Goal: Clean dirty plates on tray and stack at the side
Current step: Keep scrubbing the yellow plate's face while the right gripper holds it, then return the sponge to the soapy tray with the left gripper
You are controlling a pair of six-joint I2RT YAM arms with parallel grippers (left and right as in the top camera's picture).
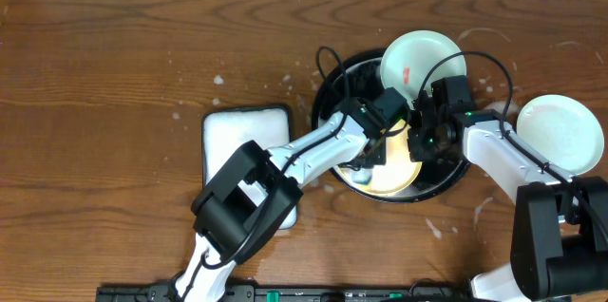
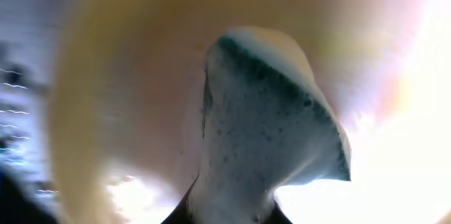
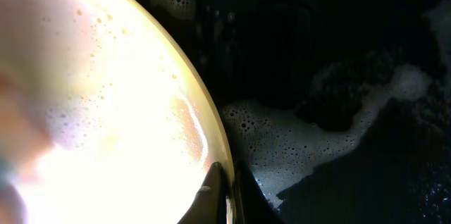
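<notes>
Black tray (image 1: 323,103) sitting right of centre on wooden table (image 1: 114,74), suds (image 3: 282,153) pooling inside; yellow plate (image 1: 399,180) lying at its 6 o'clock, left gripper (image 1: 376,148) clamping a foamy sponge (image 2: 268,125) onto it, right gripper (image 3: 224,189) pinching its rim; mint plate (image 1: 418,55) leaning at 12; second mint plate (image 1: 560,131) at 3, white dish (image 1: 242,136) at 9, both outside it

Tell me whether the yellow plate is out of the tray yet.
No: the yellow plate lies inside the rim of the black tray.
</notes>
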